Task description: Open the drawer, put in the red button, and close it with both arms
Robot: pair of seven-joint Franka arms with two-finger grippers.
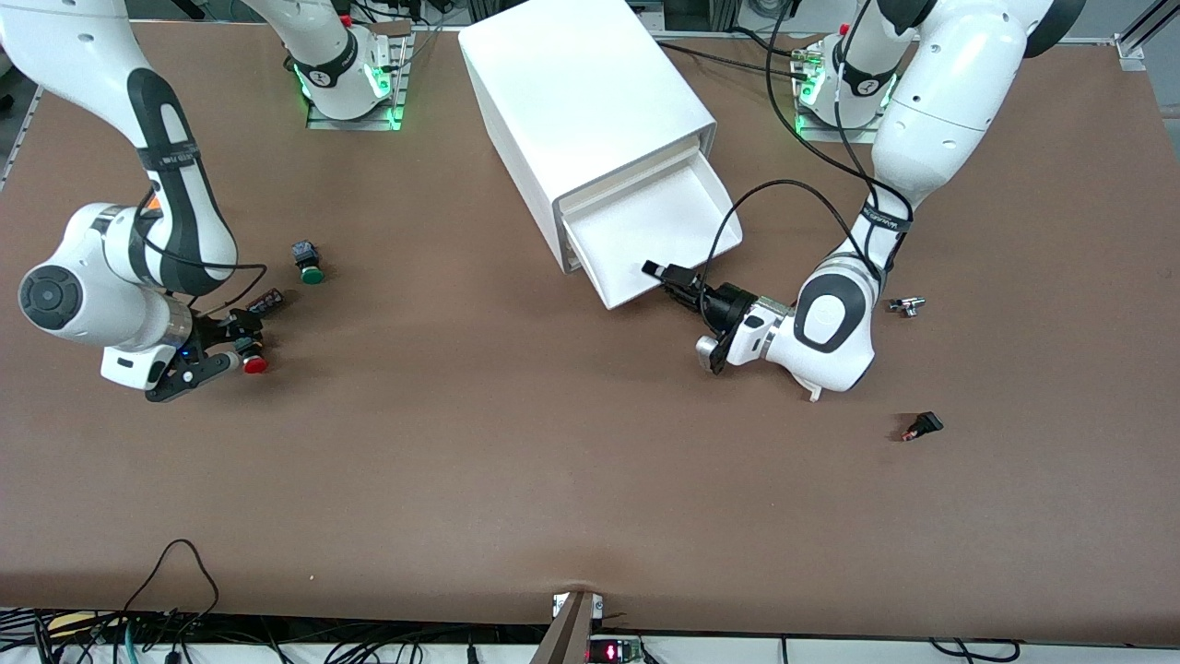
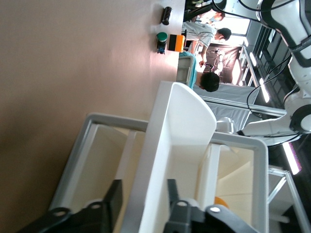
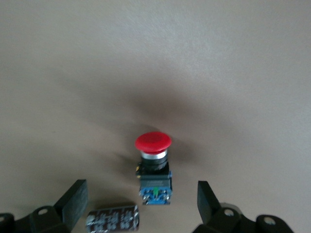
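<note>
The top drawer (image 1: 645, 217) of the white cabinet (image 1: 581, 101) stands pulled out and holds nothing. My left gripper (image 1: 660, 273) is at its front lip, and in the left wrist view the drawer's front wall (image 2: 180, 126) rises between the open fingers (image 2: 112, 194) of the left gripper (image 2: 142, 190). The red button (image 1: 254, 365) lies on the table toward the right arm's end. My right gripper (image 1: 240, 347) hangs low over it, open. In the right wrist view the red button (image 3: 153, 145) sits between the spread fingers of the right gripper (image 3: 142, 201), untouched.
A dark capacitor (image 1: 267, 300) (image 3: 112, 221) lies beside the red button, close to one right finger. A green button (image 1: 311, 267) (image 2: 161, 39) sits farther from the front camera. A small black switch (image 1: 922, 426) and a metal part (image 1: 908, 305) lie near the left arm.
</note>
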